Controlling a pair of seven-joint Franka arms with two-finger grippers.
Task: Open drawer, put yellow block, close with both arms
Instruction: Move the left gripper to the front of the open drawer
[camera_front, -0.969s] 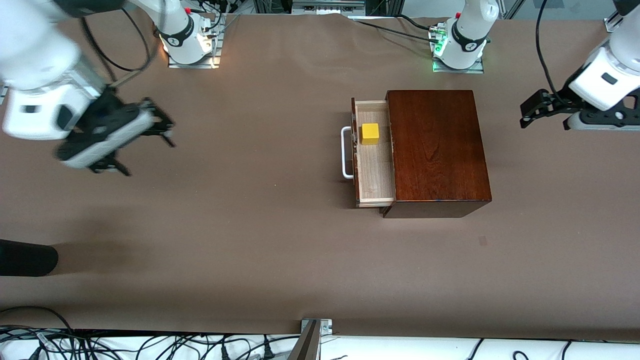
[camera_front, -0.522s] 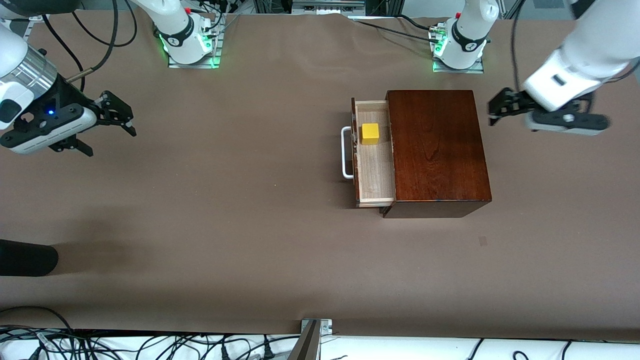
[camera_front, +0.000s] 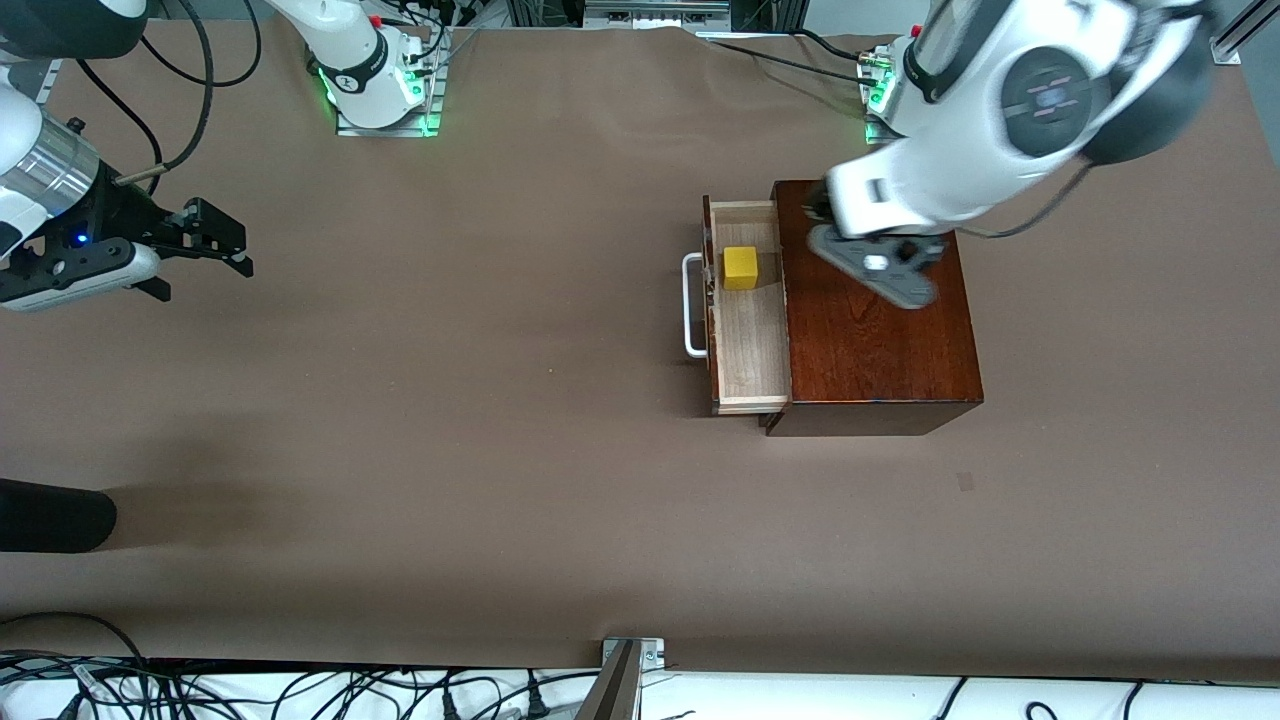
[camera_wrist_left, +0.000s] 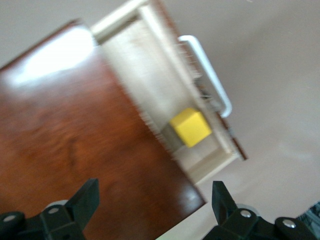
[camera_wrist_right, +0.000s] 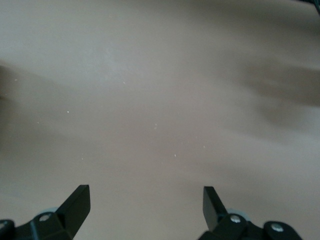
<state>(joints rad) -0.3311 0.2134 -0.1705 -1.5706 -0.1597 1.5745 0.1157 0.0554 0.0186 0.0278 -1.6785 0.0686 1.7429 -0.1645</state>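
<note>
Fingers (camera_wrist_left: 87, 197) of the left gripper (camera_wrist_left: 155, 200) spread wide, nothing between them; poised in the air over the top of the wooden box (camera_front: 880, 340), near its 12 o'clock edge in the front view, close to the seam with the open tray. Half a second earlier, hanging over bare table at 3 o'clock of the box; since swung in across the lid.

Right gripper (camera_front: 232, 243) likewise spread and empty, over bare table (camera_front: 500, 400) at the right arm's end, well apart from the box at its 9 o'clock. Shifted only slightly from the earlier frame, a little closer to the table's edge.

Drawer (camera_front: 748, 350) pulled partway out of the box toward 9 o'clock, that is, toward the right arm's end; pale floor exposed. Long axis on the 12-to-6 o'clock line of the front view, parallel to the box face. White handle (camera_front: 690, 305) on the outer face, pointing to 9 o'clock, its bar along the same 12-to-6 line. Position unchanged from the earlier frames.

Yellow block (camera_front: 741, 268) resting in the drawer, in the 12 o'clock half of the tray, farther from the front camera than the handle's middle, just beside the handle-side wall. Faces roughly square with the tray walls. Not moved since the earlier frames.
</note>
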